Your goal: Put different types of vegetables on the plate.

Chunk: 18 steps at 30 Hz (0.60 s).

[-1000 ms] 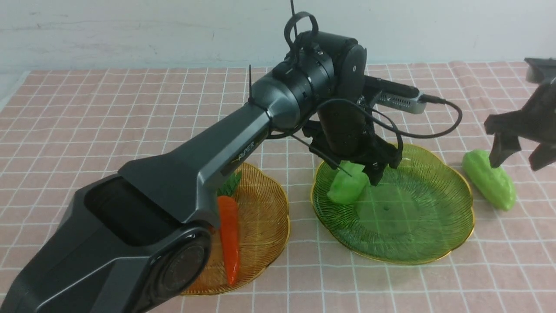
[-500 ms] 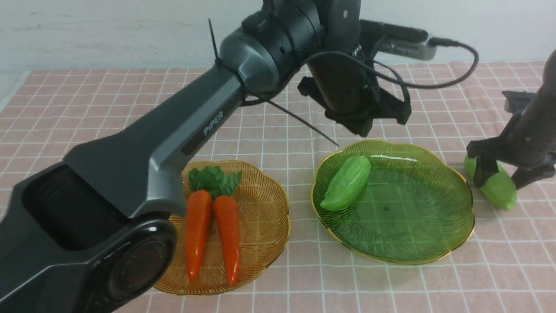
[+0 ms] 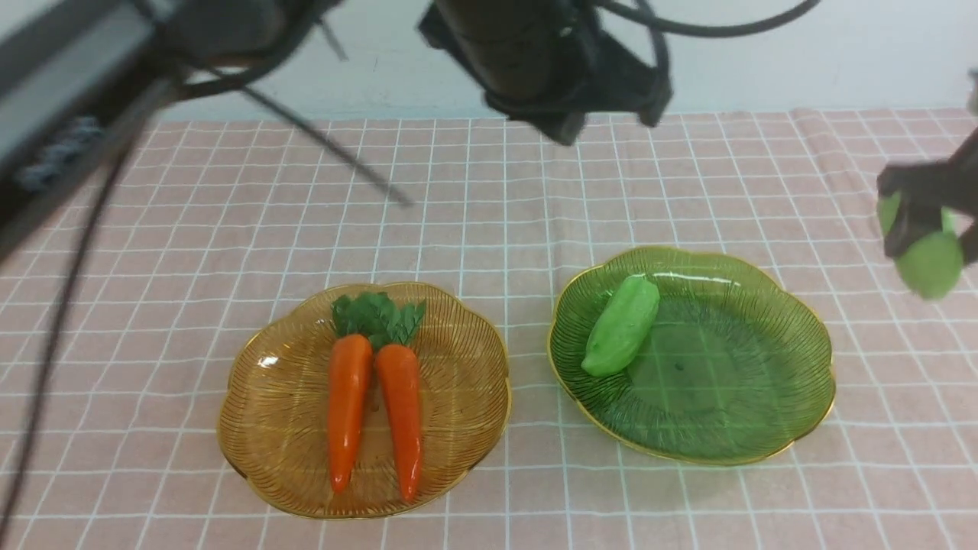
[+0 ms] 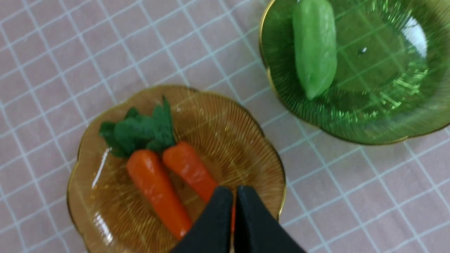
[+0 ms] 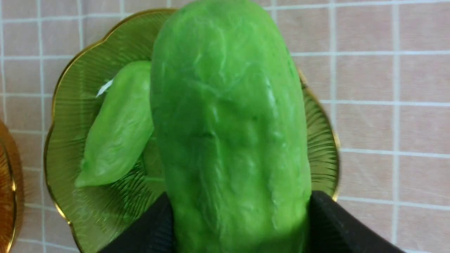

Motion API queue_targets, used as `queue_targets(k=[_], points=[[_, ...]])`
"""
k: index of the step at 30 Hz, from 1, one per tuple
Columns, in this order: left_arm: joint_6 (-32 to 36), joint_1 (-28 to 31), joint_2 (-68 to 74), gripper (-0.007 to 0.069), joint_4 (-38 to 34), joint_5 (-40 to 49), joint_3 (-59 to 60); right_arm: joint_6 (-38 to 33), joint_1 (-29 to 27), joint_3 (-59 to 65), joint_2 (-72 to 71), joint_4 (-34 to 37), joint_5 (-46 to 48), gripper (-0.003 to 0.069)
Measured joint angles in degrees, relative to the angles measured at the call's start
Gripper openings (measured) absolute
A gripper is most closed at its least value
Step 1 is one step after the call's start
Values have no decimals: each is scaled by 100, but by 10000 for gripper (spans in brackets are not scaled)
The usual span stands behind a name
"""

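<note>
Two orange carrots (image 3: 348, 412) (image 3: 401, 416) with green tops lie side by side on the amber plate (image 3: 252, 451). One light green gourd (image 3: 620, 325) rests on the left part of the green plate (image 3: 764, 443). My right gripper (image 3: 934, 229) is shut on a second gourd (image 3: 931, 267), held in the air to the right of the green plate. In the right wrist view this gourd (image 5: 228, 123) fills the space between the fingers (image 5: 334, 228). My left gripper (image 4: 233, 191) is shut and empty, high over the amber plate (image 4: 239, 140).
A pink checked cloth (image 3: 489, 214) covers the table up to a pale wall at the back. The left arm (image 3: 535, 53) and its cables hang blurred across the top of the front view.
The left gripper let go of a gourd on the green plate, shut, and rose back to the left. The right gripper closed on the gourd lying on the cloth and lifted it.
</note>
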Motion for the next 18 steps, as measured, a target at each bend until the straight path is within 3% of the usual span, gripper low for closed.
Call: queue_targets(k=[7, 14, 18], points=[[-426, 0, -1354, -3, 62, 0, 1529, -9, 625, 0, 531, 7, -193, 411], [-753, 0, -2596, -3, 84, -44, 2697, 144, 786, 0, 1108, 12, -217, 418], [-966, 0, -3221, -3, 142, -126, 3176, 126, 806, 9, 1254, 7, -31, 456]])
